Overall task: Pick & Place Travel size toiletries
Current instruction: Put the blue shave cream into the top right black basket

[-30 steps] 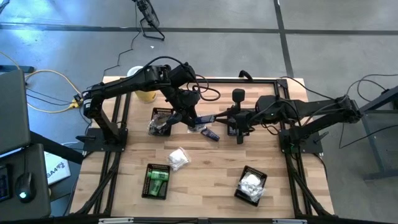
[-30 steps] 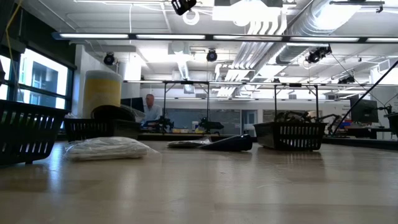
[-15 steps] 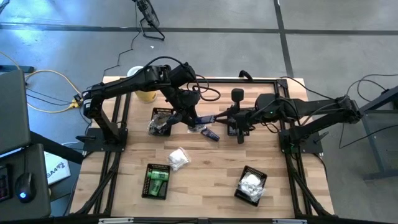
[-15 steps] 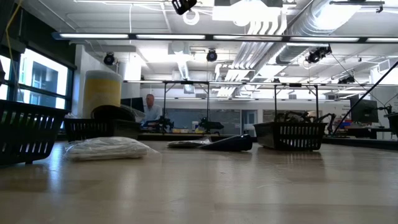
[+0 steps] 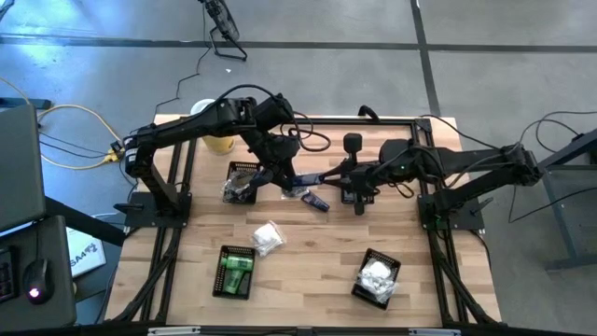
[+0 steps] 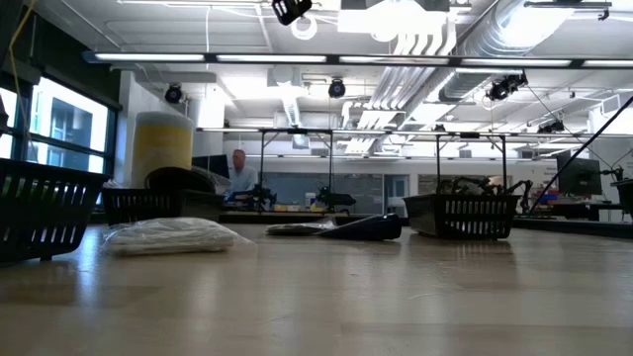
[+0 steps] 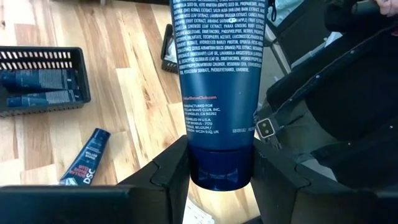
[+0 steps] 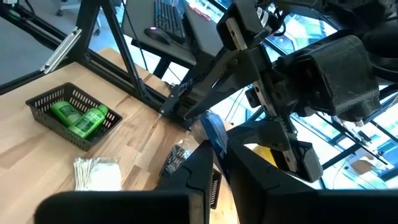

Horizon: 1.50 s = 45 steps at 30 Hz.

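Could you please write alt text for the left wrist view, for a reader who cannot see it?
The left gripper is shut on a dark blue tube with white small print, filling the middle of the view. Beyond it on the wooden table, another blue tube lies loose beside a black mesh basket holding more tubes, and the right arm is close by.

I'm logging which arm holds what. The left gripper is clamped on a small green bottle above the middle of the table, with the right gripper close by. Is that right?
Not quite: the left gripper is clamped on a dark blue tube, not a green bottle, as the left wrist view shows. The green bottles lie in a basket near the table's front. The rest holds: the right gripper is close by.
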{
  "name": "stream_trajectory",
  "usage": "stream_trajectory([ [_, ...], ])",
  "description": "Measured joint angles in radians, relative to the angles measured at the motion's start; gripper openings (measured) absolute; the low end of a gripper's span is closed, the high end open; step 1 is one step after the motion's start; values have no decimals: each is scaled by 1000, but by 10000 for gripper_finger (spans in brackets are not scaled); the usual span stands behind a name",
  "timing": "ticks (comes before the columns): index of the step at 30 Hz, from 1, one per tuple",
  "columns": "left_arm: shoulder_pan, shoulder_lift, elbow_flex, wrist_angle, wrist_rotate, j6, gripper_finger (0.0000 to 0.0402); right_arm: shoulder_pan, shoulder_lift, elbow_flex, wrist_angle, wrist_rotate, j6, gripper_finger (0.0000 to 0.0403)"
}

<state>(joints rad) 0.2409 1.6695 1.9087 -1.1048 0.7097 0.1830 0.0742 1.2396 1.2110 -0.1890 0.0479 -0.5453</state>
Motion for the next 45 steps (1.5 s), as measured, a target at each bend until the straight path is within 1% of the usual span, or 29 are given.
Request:
stream_trajectory([
  [6,0,0,0,1,3,14,138,0,0,0,-1,1,-4,8],
  [14,0,0,0,2,0,49,138,0,0,0,-1,1,0,4],
  [19,-1,0,0,2,-49,59,141,0,0,-1,-6,5,2,4],
  [22,-1,0,0,12,-70,81,156,-1,1,-1,-7,7,12,3],
  [27,-14,0,0,17,-105,160,202,-1,3,-3,-21,5,52,3],
  [31,-13,0,0,34,-116,162,233,0,2,-3,-27,8,55,3],
  [34,-11,0,1,77,-119,165,244,0,2,-3,-43,13,81,3],
  [36,-11,0,10,92,-130,186,245,-1,-7,-3,-72,14,106,3],
  [39,-12,0,43,97,-164,225,245,0,-26,-2,-137,59,150,3],
  [45,-12,0,77,92,-268,300,245,-5,-61,-2,-317,127,337,3],
])
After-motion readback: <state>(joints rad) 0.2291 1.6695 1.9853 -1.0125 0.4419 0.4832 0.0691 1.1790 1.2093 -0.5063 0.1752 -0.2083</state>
